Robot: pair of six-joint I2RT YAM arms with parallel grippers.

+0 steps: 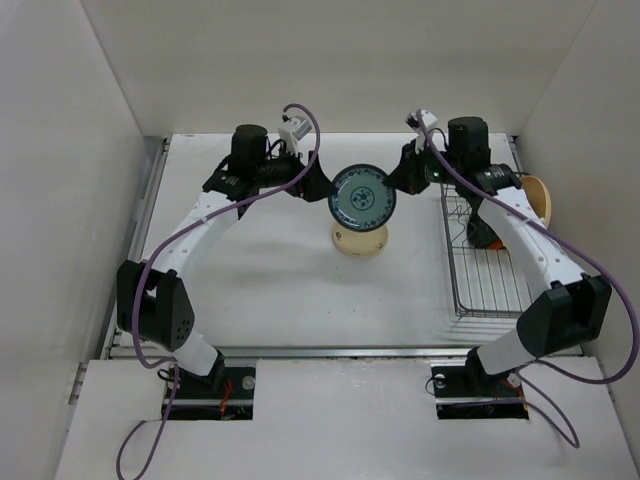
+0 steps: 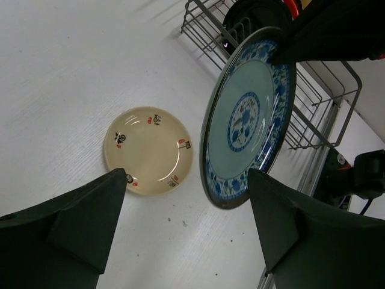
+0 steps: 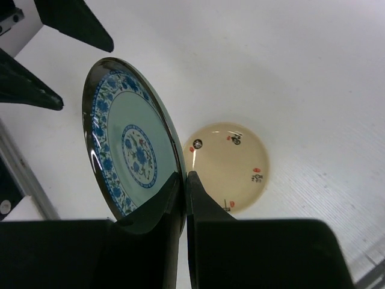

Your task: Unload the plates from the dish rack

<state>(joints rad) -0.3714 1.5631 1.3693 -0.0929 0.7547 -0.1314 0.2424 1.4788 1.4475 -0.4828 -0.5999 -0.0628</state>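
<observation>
A teal-blue patterned plate (image 1: 362, 197) (image 2: 246, 120) (image 3: 129, 138) hangs upright on edge above the table's middle. My right gripper (image 1: 405, 176) (image 3: 185, 180) is shut on its rim. Directly below it a cream plate (image 1: 360, 240) (image 2: 148, 150) (image 3: 231, 165) with small marks lies flat on the table. My left gripper (image 1: 318, 187) (image 2: 186, 217) stands open just left of the hanging plate, its fingers (image 2: 283, 229) wide apart and touching nothing. The dish rack (image 1: 480, 270) (image 2: 319, 102) sits at the right. A tan plate (image 1: 538, 200) leans at its far right corner.
White walls close in the table on the left, back and right. The right arm lies across the rack's far end, and a patch of orange (image 1: 484, 236) shows beneath it. A metal rail (image 1: 330, 350) runs along the table's near edge.
</observation>
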